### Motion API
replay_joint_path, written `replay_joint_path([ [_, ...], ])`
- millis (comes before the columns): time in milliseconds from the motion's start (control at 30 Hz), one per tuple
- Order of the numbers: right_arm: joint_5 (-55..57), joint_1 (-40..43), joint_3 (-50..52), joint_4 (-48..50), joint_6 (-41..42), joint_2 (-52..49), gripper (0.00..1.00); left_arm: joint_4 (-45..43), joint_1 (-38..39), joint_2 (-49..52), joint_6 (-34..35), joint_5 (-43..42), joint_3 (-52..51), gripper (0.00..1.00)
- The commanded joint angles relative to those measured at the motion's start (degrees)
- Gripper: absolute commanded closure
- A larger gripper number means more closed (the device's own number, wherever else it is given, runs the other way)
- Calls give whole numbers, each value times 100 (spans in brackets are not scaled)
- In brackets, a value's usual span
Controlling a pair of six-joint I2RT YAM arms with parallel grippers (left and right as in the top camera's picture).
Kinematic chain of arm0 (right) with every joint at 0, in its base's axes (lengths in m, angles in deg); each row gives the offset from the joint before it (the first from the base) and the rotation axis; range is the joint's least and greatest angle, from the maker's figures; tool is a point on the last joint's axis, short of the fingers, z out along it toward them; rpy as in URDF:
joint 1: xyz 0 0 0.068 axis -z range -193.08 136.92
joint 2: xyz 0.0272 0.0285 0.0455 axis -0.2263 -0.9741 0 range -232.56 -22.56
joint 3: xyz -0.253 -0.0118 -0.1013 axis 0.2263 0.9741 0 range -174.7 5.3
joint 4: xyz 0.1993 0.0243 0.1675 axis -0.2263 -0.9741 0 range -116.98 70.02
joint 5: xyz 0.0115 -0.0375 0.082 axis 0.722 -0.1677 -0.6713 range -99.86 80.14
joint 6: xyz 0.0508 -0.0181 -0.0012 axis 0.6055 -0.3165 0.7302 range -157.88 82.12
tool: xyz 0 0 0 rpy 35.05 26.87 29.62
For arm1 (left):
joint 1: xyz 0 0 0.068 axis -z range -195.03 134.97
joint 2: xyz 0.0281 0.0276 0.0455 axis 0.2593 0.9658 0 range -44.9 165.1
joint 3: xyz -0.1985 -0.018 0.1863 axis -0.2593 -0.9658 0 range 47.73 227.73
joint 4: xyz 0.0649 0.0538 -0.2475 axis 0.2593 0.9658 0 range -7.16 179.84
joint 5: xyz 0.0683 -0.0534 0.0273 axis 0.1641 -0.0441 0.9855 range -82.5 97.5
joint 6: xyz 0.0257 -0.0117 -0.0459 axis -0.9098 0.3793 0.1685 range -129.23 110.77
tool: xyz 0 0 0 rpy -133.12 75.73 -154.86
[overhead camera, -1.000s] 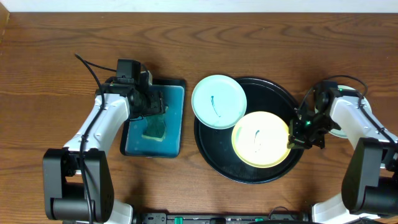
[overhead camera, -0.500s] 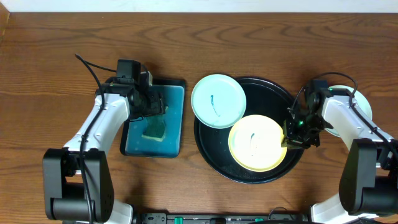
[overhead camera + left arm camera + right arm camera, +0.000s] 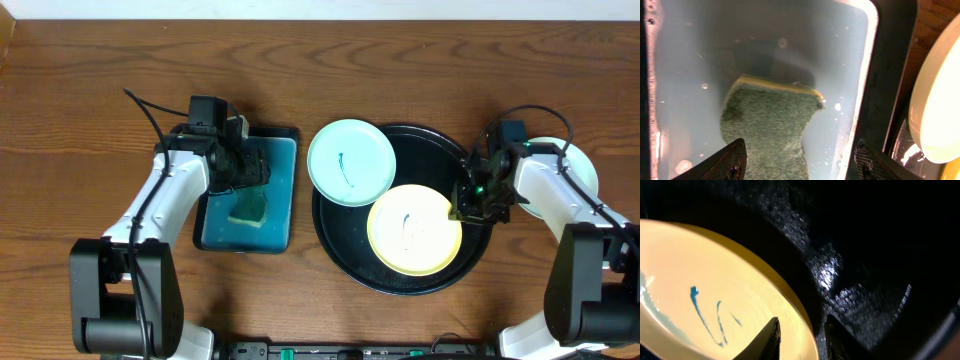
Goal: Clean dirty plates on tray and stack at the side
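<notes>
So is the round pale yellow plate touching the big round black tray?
Touching. Overhead view shows the yellow plate lying on the floor of the black tray.

Three plates in all: one mint plate (image 3: 350,162), one yellow plate (image 3: 415,232) and one white plate (image 3: 586,168), the last mostly covered by an arm. Two of the three show teal scribbles; the covered one cannot be judged.

Two trays: one black tray (image 3: 428,150), round, and one teal tray (image 3: 282,190), rectangular.

One sponge (image 3: 247,208).

Two arms, a left arm (image 3: 165,200) and a right arm (image 3: 560,195). Two hands, the left hand (image 3: 250,172) and the right hand (image 3: 470,210), each with two fingers, four in all.

One wooden worktop (image 3: 80,80).
</notes>
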Motion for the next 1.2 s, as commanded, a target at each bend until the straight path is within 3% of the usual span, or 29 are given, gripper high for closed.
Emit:
replay_joint_path([
  [0,13,-111,271,212,7,15,73,9,153,15,-37,-87,-7,30],
  [100,11,-151,538,522,7,15,79,11,273,4,-37,-87,-7,30],
  [267,-31,-223,837,809,7,15,98,13,455,-308,-35,-85,-7,31],
  [467,-31,-232,839,811,7,15,99,15,791,-1091,-35,-85,-7,32],
  [633,-31,-232,839,807,4,15,99,107,1519,-1416,-15,-98,-7,32],
  [733,-31,-232,839,787,4,15,99,170,2033,-1412,-11,-243,-9,13],
  [867,-33,-232,839,782,4,15,99,-46,2516,-1410,-11,-236,-9,11],
  [933,-35,-232,839,769,7,15,99,-291,2680,-1403,-4,-238,-9,12],
  [1067,-33,-232,839,737,7,15,99,-809,3045,-1384,39,-122,-9,25],
  [1167,-33,-232,839,699,7,15,99,-1161,3375,-1263,737,743,-9,33],
])
